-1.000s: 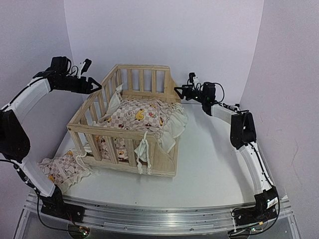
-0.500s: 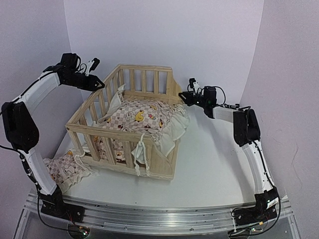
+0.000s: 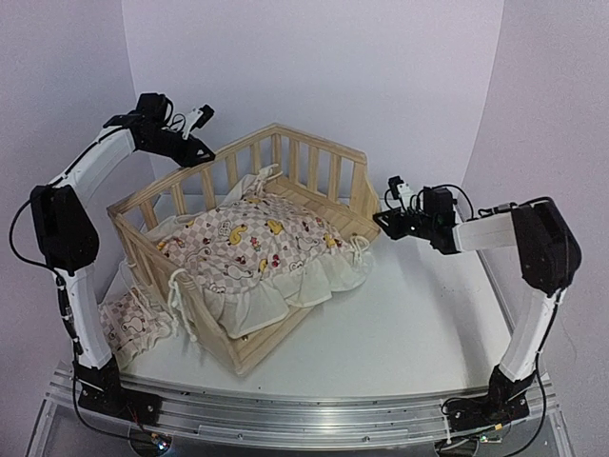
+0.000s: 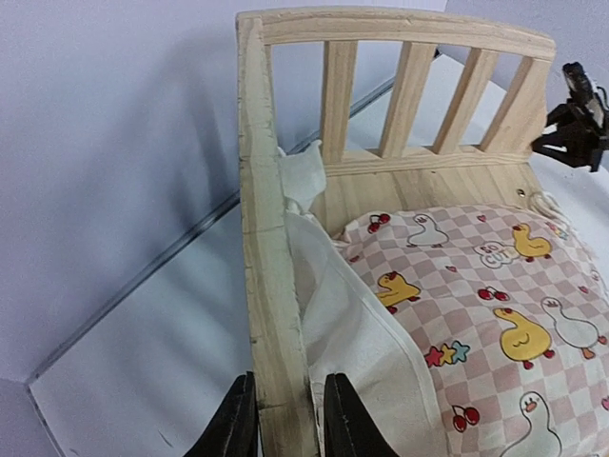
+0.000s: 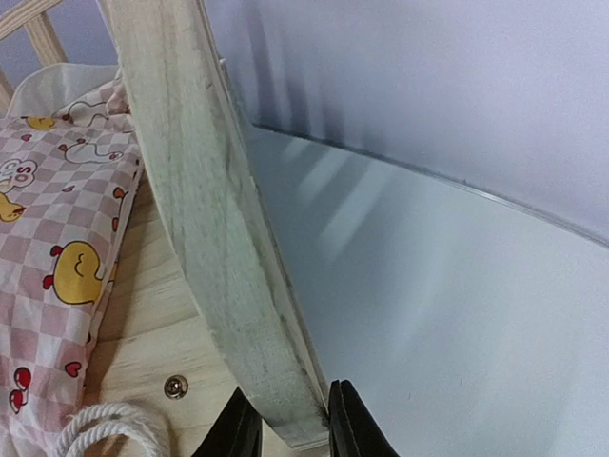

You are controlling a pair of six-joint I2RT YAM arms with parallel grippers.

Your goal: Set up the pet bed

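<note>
A pine pet bed frame (image 3: 314,141) sits angled on the tabletop (image 3: 409,324), checked duck-print cushion (image 3: 247,243) inside. The left gripper (image 3: 200,150) pinches its far-left rail; the right gripper (image 3: 381,221) clamps the right end rail.

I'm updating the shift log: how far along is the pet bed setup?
Done: the checked cushion lies inside the wooden frame, its ruffle spilling over the open side. In hand: the left gripper and the right gripper each clamp a side rail of the frame. Left: a smaller matching cushion lies on the table outside the frame, probably meant to go in.
</note>
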